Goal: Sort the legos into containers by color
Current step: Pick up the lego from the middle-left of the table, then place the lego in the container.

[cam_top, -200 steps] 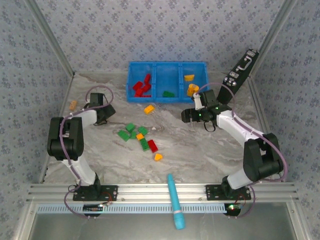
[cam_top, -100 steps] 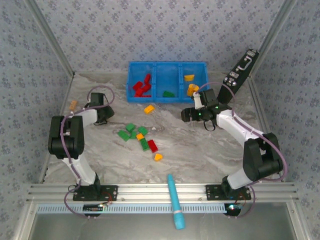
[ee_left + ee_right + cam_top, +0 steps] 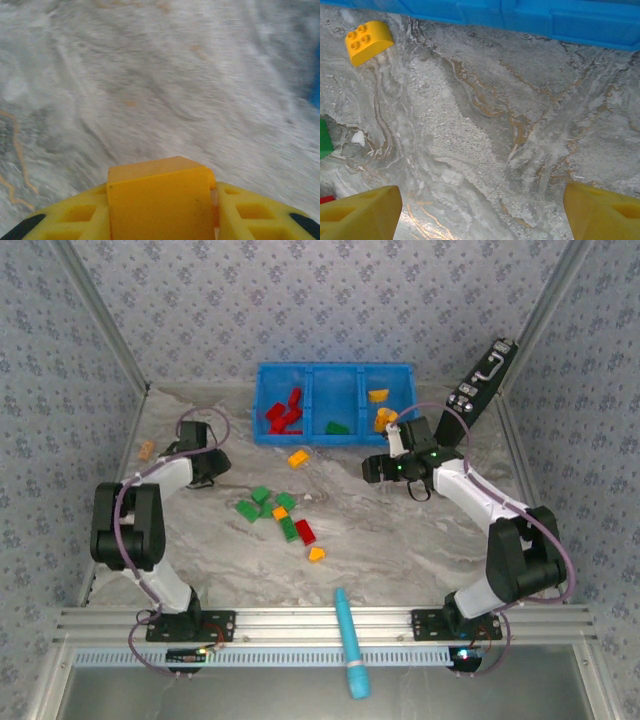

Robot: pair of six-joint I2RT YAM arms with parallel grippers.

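Your left gripper (image 3: 161, 212) is pinching an orange brick (image 3: 158, 192), well apart from the blue bin (image 3: 335, 367). The brick is jutting past the fingers, so it may slip in transit. Your right gripper (image 3: 481, 207) is hanging spread beside the orange compartment, risking a collision.

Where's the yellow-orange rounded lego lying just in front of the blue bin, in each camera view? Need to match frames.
Top external: yellow-orange rounded plastic lego, centre, just in front of the bright blue plastic bin, near its left divider.
Right wrist: the lego upper left, studs up, just below the bin's wall.
Left wrist: a different orange block, gripped in the left pincer.
Shared landmark: the blue bin.
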